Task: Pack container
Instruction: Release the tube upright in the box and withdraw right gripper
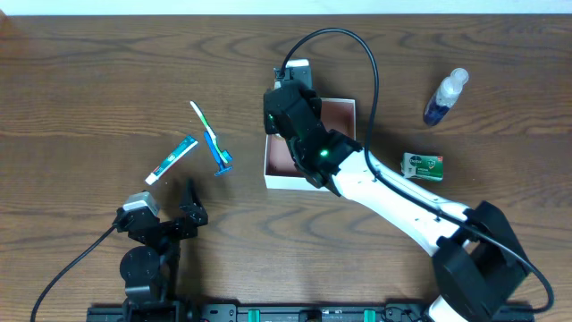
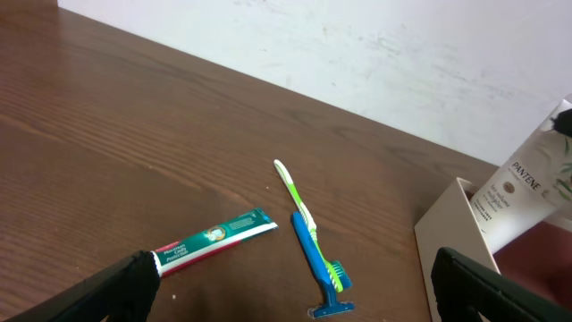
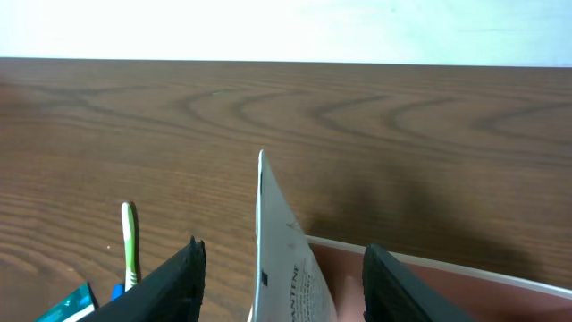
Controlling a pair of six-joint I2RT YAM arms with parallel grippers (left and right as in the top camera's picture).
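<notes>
- Right gripper (image 3: 282,247) part-open, clear of shampoo tube (image 2: 514,192) leaning in container (image 1: 342,111).
- Left gripper (image 1: 165,207) wide, empty.
- You've five left: toothpaste (image 1: 172,159), toothbrush (image 1: 200,116), razor (image 1: 220,154), spray bottle (image 1: 444,98), green box (image 1: 423,165).

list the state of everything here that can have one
container: open, Pantene tube inside
Pantene tube: leaning, not gripped
toothpaste: cap on, lying flat
razor: lying flat
toothbrush: lying flat, crossing razor
spray bottle: cap on
soap box: closed
left gripper: open, empty
right gripper: open, straddling the tube
</notes>
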